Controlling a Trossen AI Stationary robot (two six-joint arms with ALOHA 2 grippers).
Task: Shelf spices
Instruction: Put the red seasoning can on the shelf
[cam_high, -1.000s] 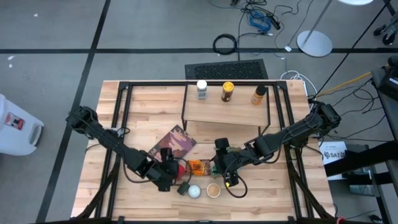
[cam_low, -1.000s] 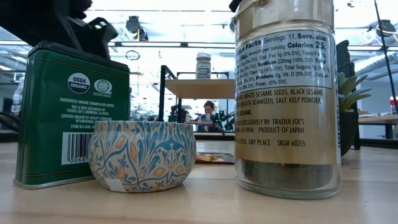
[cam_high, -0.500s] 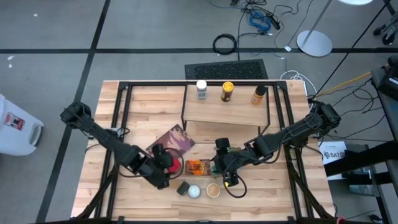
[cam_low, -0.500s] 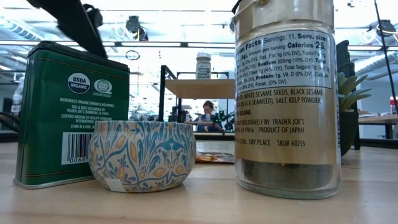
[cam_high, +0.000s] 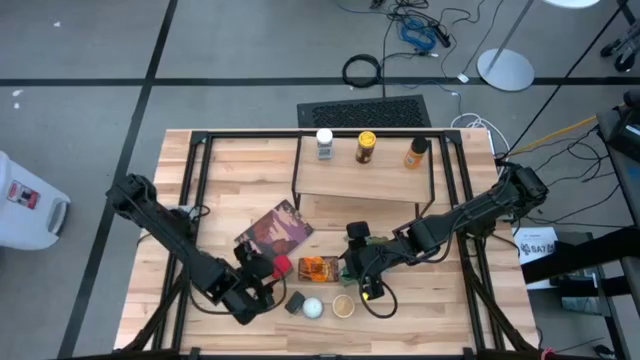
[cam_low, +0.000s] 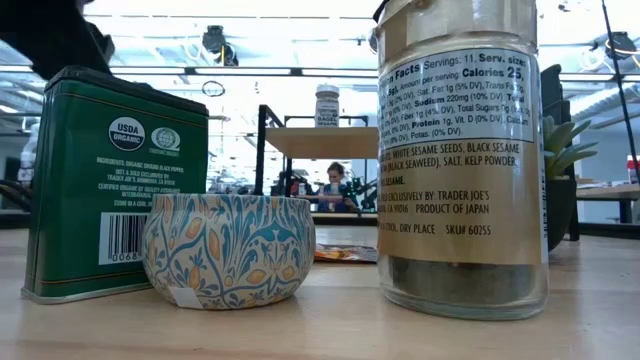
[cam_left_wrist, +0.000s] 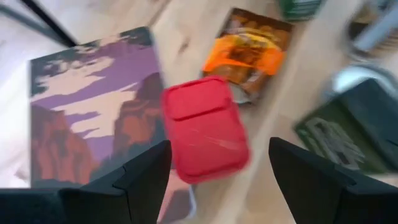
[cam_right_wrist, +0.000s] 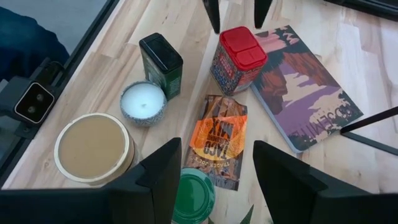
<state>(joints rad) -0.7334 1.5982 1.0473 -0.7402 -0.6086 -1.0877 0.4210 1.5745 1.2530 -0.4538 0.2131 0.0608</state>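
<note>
The left gripper (cam_left_wrist: 214, 165) hangs over the near part of the table (cam_high: 230, 165), its fingers (cam_left_wrist: 140, 180) spread wide with nothing between them, right above the red-topped tin (cam_high: 281, 265). That tin stands upright against the corner of the maroon picture book (cam_high: 277, 231), which lies flat and askew. Just beside the tin lies the flat orange packet (cam_high: 317, 267).

The right gripper (cam_right_wrist: 214, 163) hovers over the same cluster from the other side, its fingers (cam_right_wrist: 158, 174) parted and empty, with the green-lidded jar (cam_right_wrist: 194, 194) directly below them. In the right wrist view the dark green tin (cam_right_wrist: 161, 63) stands upright next to the small patterned tin with a white top (cam_right_wrist: 143, 103), and the tan-lidded jar (cam_right_wrist: 94, 149) sits nearest the table's front edge. From the low camera these three fill the foreground: green tin, patterned tin touching its front, and the tall jar of sesame seasoning well apart to the side.

Farther back the shelf (cam_high: 365, 178) stands on its thin black frame, carrying three jars in a row along its far edge: a white-capped jar (cam_high: 324, 144), a yellow-capped jar (cam_high: 366, 147) and an orange jar with a dark cap (cam_high: 415, 152), all upright and spaced apart.

Beyond the table, in the low view, a person (cam_low: 333, 186) sits in the room behind.
</note>
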